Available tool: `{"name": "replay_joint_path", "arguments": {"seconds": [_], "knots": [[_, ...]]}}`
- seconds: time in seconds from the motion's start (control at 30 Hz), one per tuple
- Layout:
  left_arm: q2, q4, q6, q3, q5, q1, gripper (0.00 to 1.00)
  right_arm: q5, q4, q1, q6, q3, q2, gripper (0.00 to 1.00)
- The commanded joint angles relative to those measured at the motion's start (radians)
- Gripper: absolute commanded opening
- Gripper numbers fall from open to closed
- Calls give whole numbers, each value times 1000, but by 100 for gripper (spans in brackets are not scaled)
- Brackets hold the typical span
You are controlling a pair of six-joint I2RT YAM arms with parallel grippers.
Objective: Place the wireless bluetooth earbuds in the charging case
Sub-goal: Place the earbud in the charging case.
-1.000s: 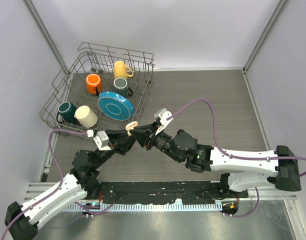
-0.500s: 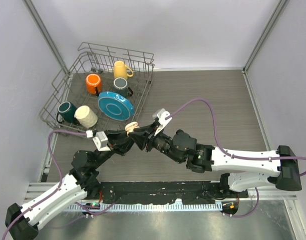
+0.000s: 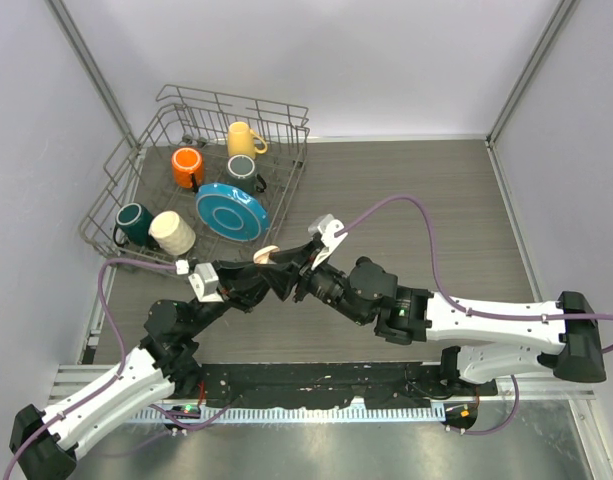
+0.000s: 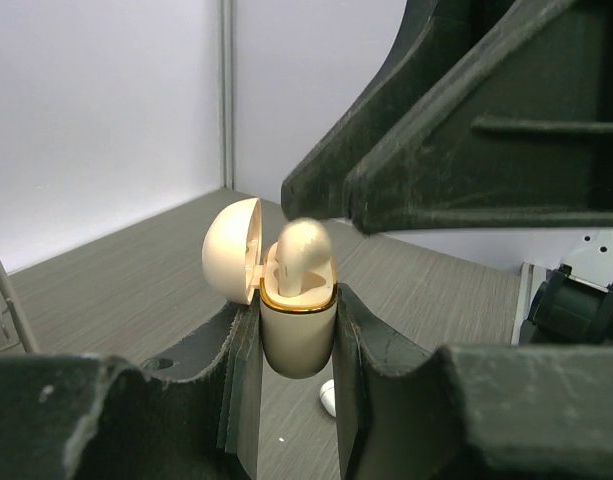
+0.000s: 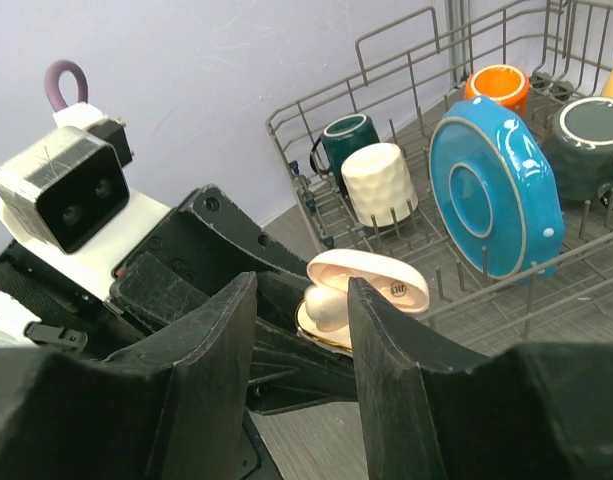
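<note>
Left wrist view tells it: my left jaws (image 4: 296, 300) are clamped on the charging case (image 4: 296, 340), holding it upright with its lid (image 4: 231, 250) swung open to the left. An earbud (image 4: 301, 255) sits in its mouth, head poking above the gold rim. And there's the change: my right jaws (image 5: 304, 290), pinched shut a second ago, now stand apart, fingers spread either side of the case and clear of the earbud. I read that as a release. This one is dropped in, though perhaps not fully seated, since the head rides high. It lies between and just below my right fingertips, touching neither as far as I can see. Another earbud (image 4: 327, 397) waits on the worktop (image 4: 136, 290) beneath the case, so the job isn't finished.
</note>
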Motion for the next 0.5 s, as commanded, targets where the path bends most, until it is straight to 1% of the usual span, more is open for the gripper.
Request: {"name": "replay_joint_path", "arguments": {"seconds": [0.0, 0.1, 0.3, 0.47], "knots": [[-7, 28, -8, 36, 14, 0, 0, 21, 71, 1, -3, 44, -56, 48], [-4, 28, -8, 38, 12, 0, 0, 78, 29, 1, -23, 52, -56, 48], [2, 26, -7, 41, 12, 0, 0, 76, 35, 1, -21, 37, -73, 48], [2, 25, -5, 44, 17, 0, 0, 131, 26, 1, -10, 29, -84, 48]]}}
